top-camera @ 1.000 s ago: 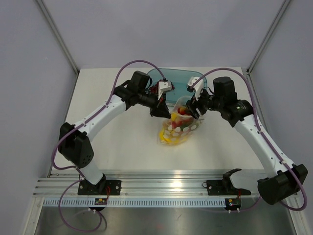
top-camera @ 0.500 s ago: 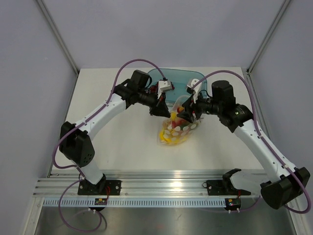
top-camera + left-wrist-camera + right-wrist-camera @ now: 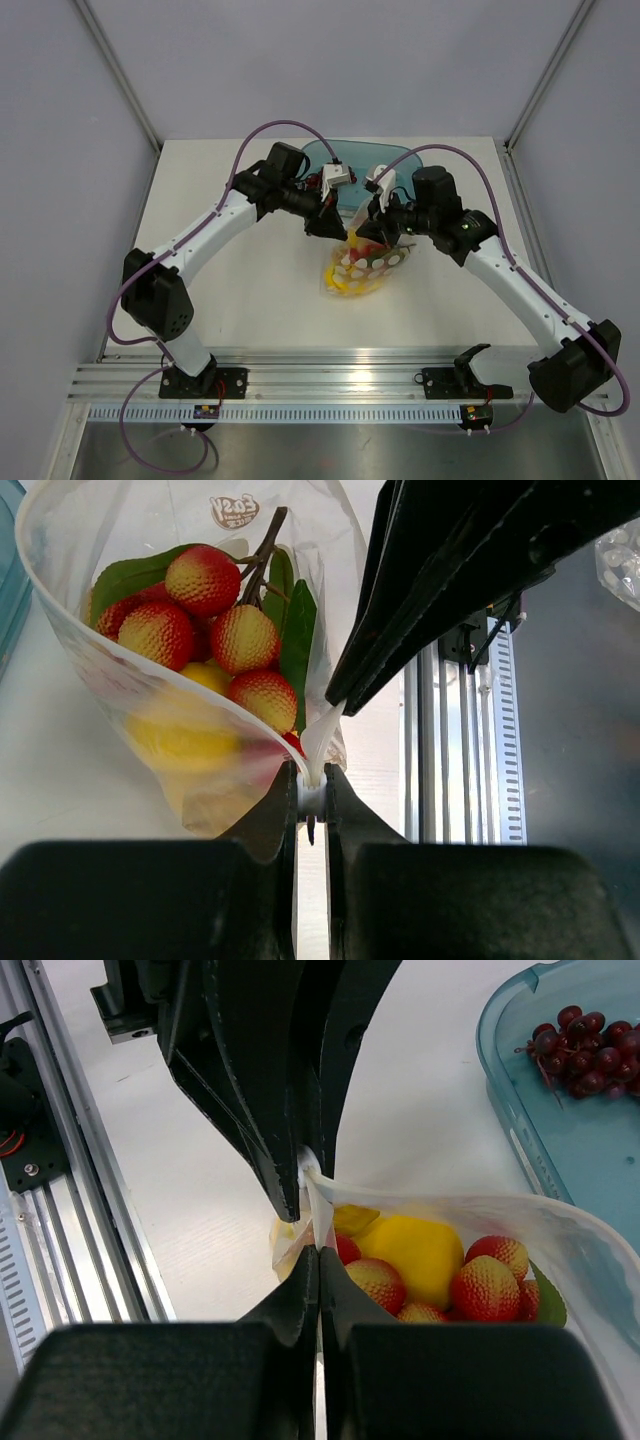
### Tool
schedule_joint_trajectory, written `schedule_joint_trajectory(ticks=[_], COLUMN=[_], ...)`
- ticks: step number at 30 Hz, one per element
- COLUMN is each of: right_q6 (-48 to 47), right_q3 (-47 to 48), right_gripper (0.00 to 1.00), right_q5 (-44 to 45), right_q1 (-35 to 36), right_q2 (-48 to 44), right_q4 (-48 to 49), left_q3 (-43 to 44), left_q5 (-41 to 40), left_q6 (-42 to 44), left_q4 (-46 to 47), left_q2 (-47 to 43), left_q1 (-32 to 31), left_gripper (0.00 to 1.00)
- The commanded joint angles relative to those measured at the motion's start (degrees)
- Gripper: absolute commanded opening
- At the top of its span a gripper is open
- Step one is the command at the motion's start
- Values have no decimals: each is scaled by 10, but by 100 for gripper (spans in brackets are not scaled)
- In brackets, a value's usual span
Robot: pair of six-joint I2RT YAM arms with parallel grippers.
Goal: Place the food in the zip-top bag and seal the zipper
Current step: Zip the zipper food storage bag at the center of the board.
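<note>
The zip-top bag [image 3: 366, 264] hangs between my two grippers over the table, mouth up, holding the food: red lychees [image 3: 205, 580] with green leaves [image 3: 130, 578] and a yellow fruit [image 3: 415, 1248]. The mouth gapes wide in the left wrist view. My left gripper [image 3: 311, 780] is shut on the white end of the zipper [image 3: 318, 735]. My right gripper [image 3: 319, 1255] is shut on the zipper edge right beside it, almost touching the left fingers [image 3: 283, 1165]. From above, the left gripper [image 3: 328, 230] and right gripper [image 3: 374, 236] meet at the bag's top.
A teal tray [image 3: 355, 158] stands just behind the bag at the table's far edge, with a dark grape bunch [image 3: 585, 1038] in it. The aluminium rail [image 3: 340, 385] runs along the near edge.
The right gripper moved left along the bag's mouth toward the left gripper and shut on the zipper edge. The left gripper kept its hold and place.
</note>
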Motion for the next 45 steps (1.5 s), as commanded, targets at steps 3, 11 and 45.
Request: schedule_joint_trajectory(ticks=[3, 11, 45], right_q6=[35, 112, 281], right_q3=[-6, -50, -130], right_gripper=[0, 0, 0], right_q5=[15, 62, 70], right_q1=[5, 5, 5], right_q2=[-5, -51, -93], right_q4=[38, 126, 286], left_q3=[30, 7, -242], left_q5=[17, -15, -69], left_q6=[1, -38, -310], left_q4=[17, 59, 551], left_q2=[-16, -35, -81], left_q1=[3, 3, 23], left_gripper=[0, 17, 56])
